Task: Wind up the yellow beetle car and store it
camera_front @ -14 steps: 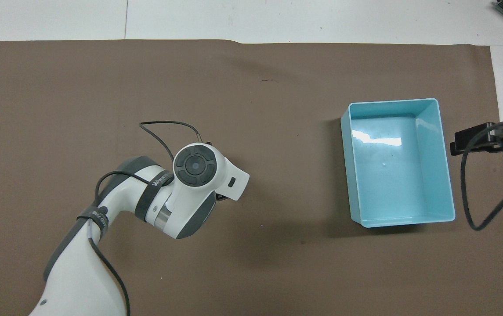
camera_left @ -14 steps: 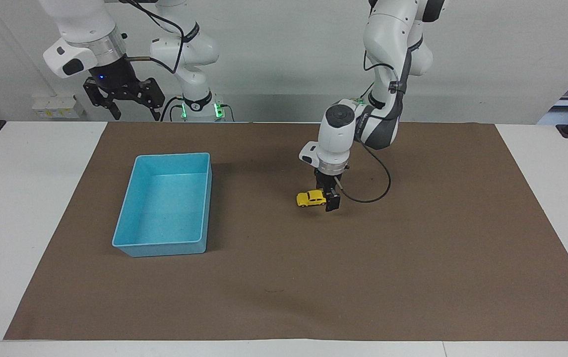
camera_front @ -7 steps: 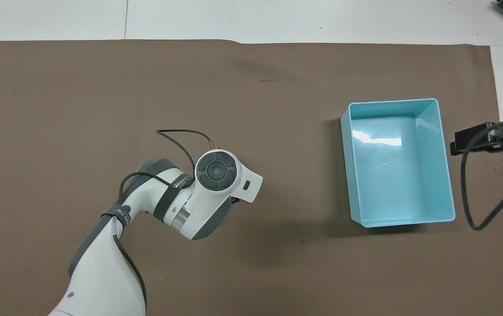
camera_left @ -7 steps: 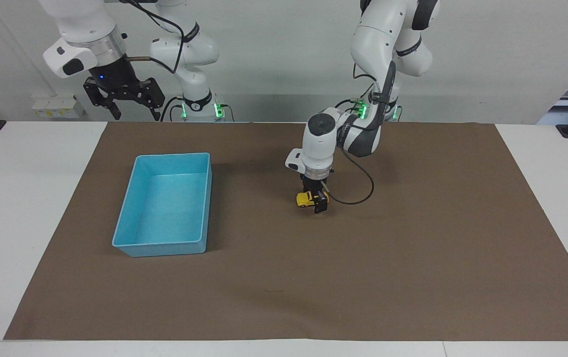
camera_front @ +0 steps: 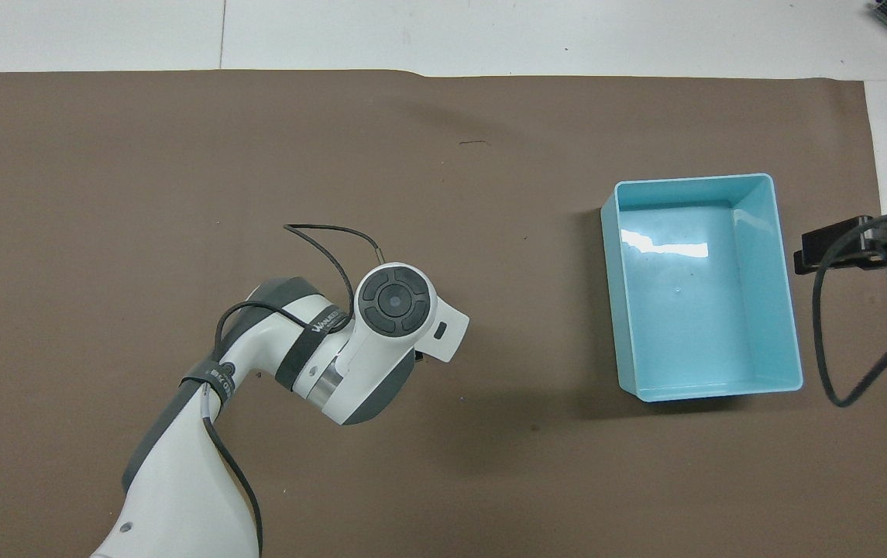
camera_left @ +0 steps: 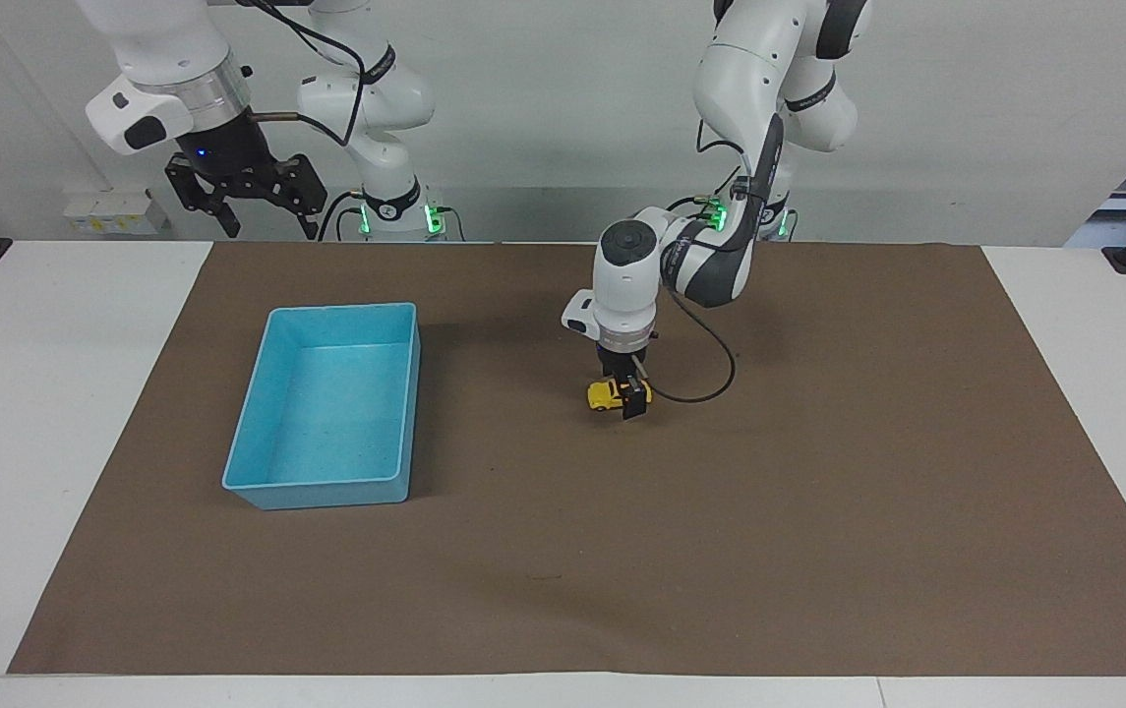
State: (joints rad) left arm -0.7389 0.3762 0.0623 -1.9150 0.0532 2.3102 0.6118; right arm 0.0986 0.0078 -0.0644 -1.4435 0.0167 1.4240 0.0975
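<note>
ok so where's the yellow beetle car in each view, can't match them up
Facing view: the yellow beetle car sits mid-mat, under the left gripper.
Overhead view: not visible; the left arm's wrist covers that spot.
Shared landmark: the light-blue bin, toward the right arm's end of the table.

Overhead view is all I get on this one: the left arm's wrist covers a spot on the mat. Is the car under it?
Observer: Yes. The car sits on the mat, right under that wrist.
Operator: Is it gripped?
Observer: Not by the look of it. The left gripper is down at the car with its fingers open.
Operator: I only see a bit of the right gripper.
Observer: The right gripper waits open, raised high over the bin's side of the table.
</note>
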